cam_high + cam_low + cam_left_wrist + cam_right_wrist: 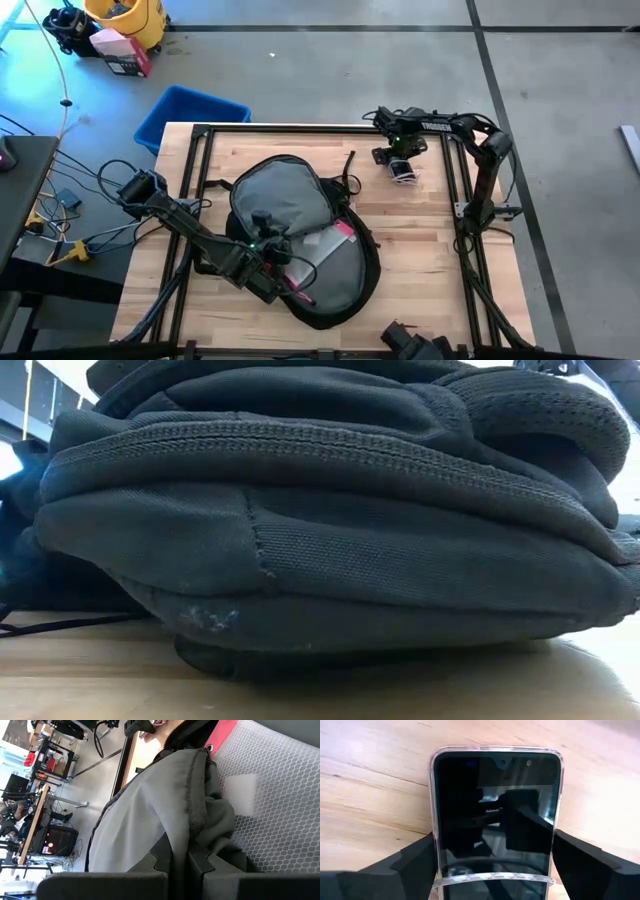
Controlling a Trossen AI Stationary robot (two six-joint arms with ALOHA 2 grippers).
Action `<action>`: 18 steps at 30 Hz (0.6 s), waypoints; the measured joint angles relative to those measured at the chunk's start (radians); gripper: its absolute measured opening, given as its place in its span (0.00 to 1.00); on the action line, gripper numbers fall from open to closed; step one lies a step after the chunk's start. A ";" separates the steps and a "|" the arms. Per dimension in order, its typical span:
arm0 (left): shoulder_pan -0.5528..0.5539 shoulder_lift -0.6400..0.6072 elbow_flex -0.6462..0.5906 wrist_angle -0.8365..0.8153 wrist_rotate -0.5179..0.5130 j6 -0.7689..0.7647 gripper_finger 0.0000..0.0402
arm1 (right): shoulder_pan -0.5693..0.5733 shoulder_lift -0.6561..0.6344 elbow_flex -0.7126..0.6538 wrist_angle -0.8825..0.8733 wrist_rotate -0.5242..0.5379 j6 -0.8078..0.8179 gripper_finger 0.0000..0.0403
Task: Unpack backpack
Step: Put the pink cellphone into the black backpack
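You have one item out: a phone (494, 820) lies flat on the table (420, 250) at the upper right, between the spread right pincer (492, 870). The backpack (300, 240) lies open at centre, the left pincer (187, 862) pinching its flap (145, 815); a pouch (325, 245) remains inside.

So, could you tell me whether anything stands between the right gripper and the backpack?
Nothing visible on the bare table between them. The right gripper sits at the far right, its fingers either side of a phone lying flat, apart from the backpack. The left gripper is shut on the backpack's fabric.
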 joint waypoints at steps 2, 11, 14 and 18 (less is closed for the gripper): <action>-0.003 0.000 0.000 0.000 0.000 -0.007 0.00 | 0.024 -0.012 -0.004 -0.005 0.022 -0.009 0.78; -0.007 0.000 0.000 -0.001 0.012 -0.040 0.00 | 0.238 -0.229 0.018 -0.244 0.068 -0.030 0.22; -0.008 0.000 0.000 0.000 0.011 -0.042 0.00 | 0.362 -0.315 0.042 -0.280 0.052 0.010 0.13; -0.008 0.000 0.000 0.000 0.015 -0.043 0.00 | 0.548 -0.378 0.080 -0.249 0.082 0.072 0.02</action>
